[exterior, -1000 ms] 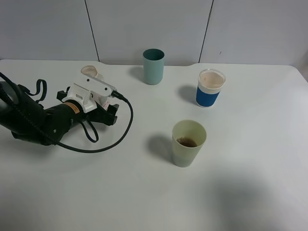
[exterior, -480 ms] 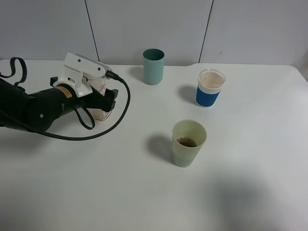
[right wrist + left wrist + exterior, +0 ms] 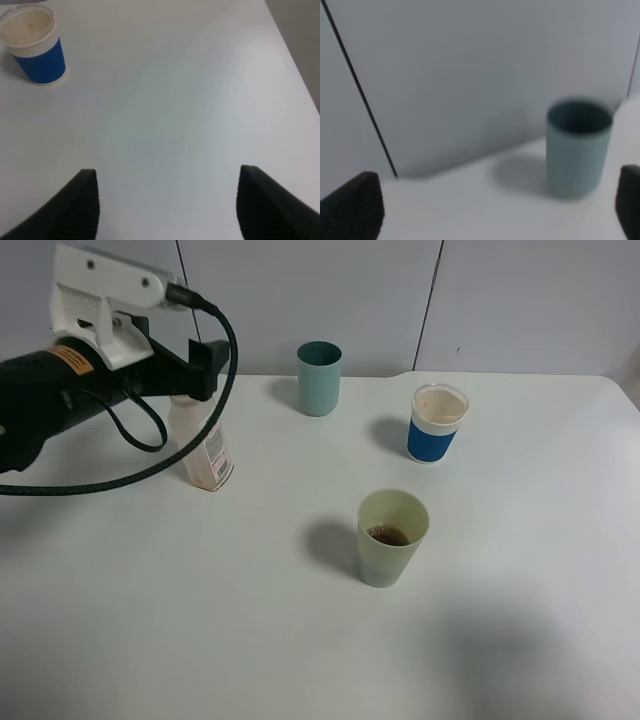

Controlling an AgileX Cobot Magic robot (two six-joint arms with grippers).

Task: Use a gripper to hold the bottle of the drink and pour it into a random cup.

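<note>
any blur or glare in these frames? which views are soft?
Left wrist: soft all over, the teal cup is blurred at its edges, as are the dark finger tips. Right wrist: sharp on the blue cup, no glare. Exterior high: sharp, soft shadows to the left of each cup, e.g. the yellow-green cup.

Capless whitish bottle (image 3: 205, 448) stands upright on table; pale yellow-green cup (image 3: 391, 537) upright, holds brown liquid.
</note>
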